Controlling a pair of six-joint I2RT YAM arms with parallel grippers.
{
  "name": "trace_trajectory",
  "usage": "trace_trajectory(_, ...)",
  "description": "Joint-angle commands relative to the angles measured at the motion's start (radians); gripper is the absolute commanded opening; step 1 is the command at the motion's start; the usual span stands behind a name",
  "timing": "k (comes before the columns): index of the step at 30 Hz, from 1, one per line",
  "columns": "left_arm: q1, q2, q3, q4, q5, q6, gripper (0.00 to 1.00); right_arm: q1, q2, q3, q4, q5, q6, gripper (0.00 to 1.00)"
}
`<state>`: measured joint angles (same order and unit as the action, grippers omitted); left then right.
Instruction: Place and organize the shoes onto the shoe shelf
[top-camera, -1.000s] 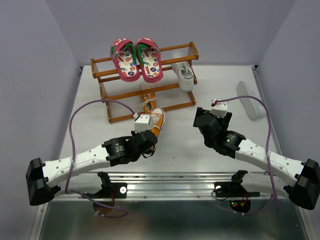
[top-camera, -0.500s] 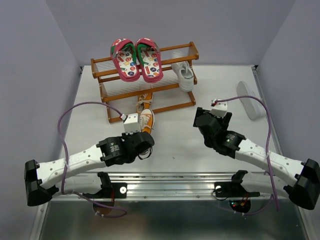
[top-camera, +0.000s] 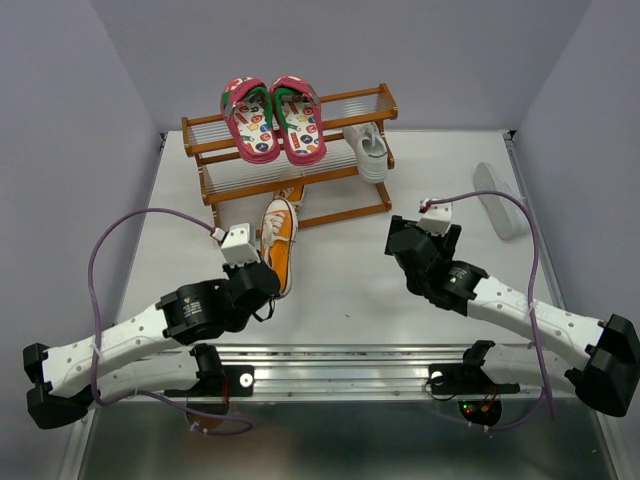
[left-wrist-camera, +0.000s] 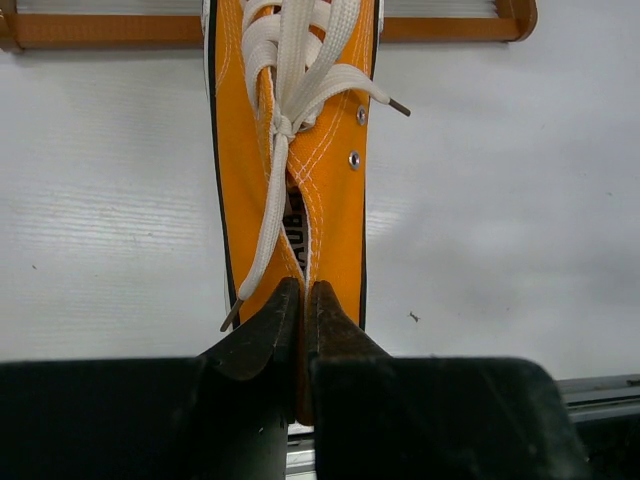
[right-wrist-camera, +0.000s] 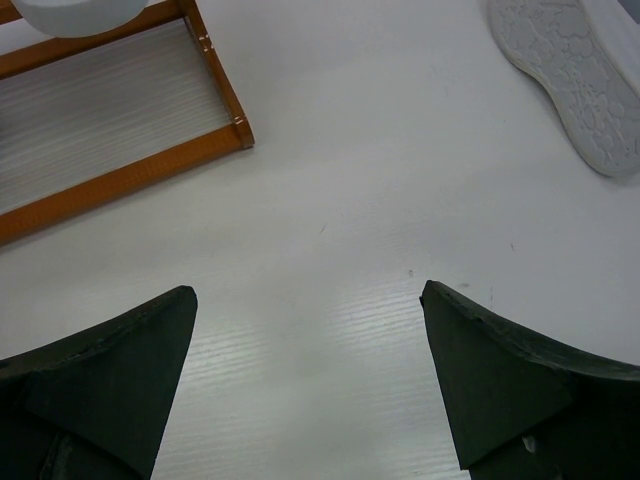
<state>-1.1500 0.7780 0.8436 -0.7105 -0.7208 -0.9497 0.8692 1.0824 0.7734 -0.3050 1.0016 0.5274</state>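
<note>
The white table (top-camera: 350, 300) carries the shoe shelf (top-camera: 340, 213) at its far edge, a little left of centre. The left arm (top-camera: 130, 335) reaches in from the near left corner and the right arm (top-camera: 520, 315) from the near right corner.

The pink pair (top-camera: 272, 118) lies side by side on the shelf's top tier. One white sneaker (top-camera: 367, 150) sits at the shelf's right end, and the other white sneaker (top-camera: 497, 200) lies near the table's right edge, with its sole (right-wrist-camera: 570, 80) showing. One orange sneaker (top-camera: 277, 240) is just in front of the shelf with its toe towards it, and I cannot tell whether it touches the table. A second orange sneaker (top-camera: 292, 195) is partly hidden in the lower tier.

The left gripper (left-wrist-camera: 303, 300) pinches the nearer orange sneaker's heel rim, its fingers pressed together on it. The right gripper (right-wrist-camera: 308, 290) is spread wide over bare table in front of the shelf's right end, holding nothing.
</note>
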Motion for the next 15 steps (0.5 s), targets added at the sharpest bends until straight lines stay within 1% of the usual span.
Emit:
trace_trajectory(1,0.001,-0.023,0.046,0.013,-0.141,0.006,0.0,-0.007,-0.013,0.044,0.046,0.023,0.003,1.0)
trace_trajectory(4,0.001,-0.003,0.061,-0.076,-0.161,-0.056,0.0,-0.007,-0.015,0.041,0.047,0.023,0.003,1.0)
trace_trajectory(9,0.001,0.012,0.048,-0.132,-0.149,-0.142,0.0,-0.007,-0.007,0.043,0.052,0.014,0.003,1.0)
trace_trajectory(12,0.001,0.003,0.034,-0.182,-0.157,-0.259,0.0,-0.007,-0.006,0.043,0.058,0.008,0.0,1.0)
trace_trajectory(15,0.001,-0.011,0.032,-0.251,-0.179,-0.332,0.0,-0.007,0.002,0.044,0.061,0.005,-0.003,1.0)
